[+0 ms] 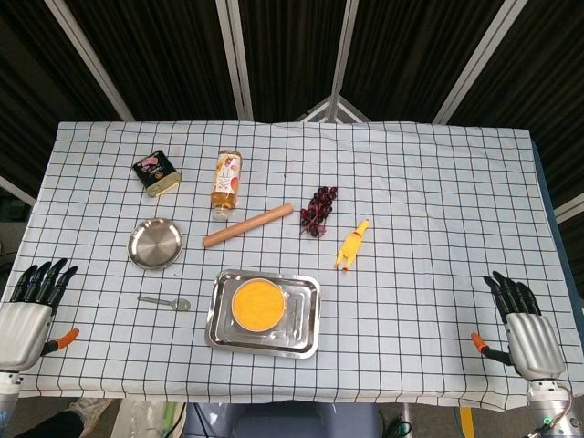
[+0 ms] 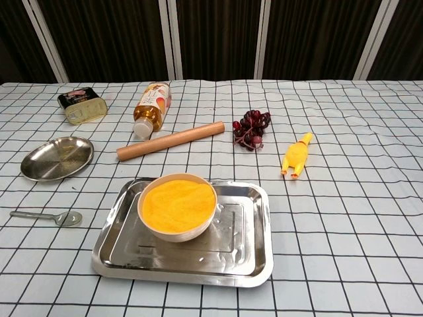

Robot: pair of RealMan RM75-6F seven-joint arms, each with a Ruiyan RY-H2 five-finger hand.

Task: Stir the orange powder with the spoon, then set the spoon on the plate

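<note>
Left hand (image 1: 32, 306): at the near left edge of the table (image 1: 438, 182), fingers extended and slightly apart, holding nothing. Seen in the head view only.

Right hand (image 1: 525, 319): at the near right edge of the table, fingers extended and slightly apart, holding nothing. Head view only.

Spoon (image 1: 166, 301): small, metal, lying flat on the checked cloth just to the right of the left hand, bowl end pointing toward the tray. Untouched by either hand.

Plate (image 1: 154, 244): round, metal, nothing on it; beyond the spoon and farther from the left hand, apart from the spoon.

Tray (image 1: 306, 339): rectangular, metal, between the two hands and nearer the left one. It holds one bowl.

Bowl (image 2: 177, 231): pale, standing in the left half of the tray, filled almost to the rim with orange powder (image 2: 178, 203), surface level.

Rolling pin (image 1: 247, 225): wooden, lying aslant beyond the tray.

Bottle (image 1: 225, 184): on its side beyond the rolling pin, holding amber liquid, cap toward the rolling pin.

Tin (image 1: 157, 173): dark, rectangular, far beyond the left hand.

Grapes (image 1: 318, 211): dark red bunch, beyond the tray.

Rubber chicken (image 1: 352, 245): yellow, lying just right of the grapes, well away from the right hand.
</note>
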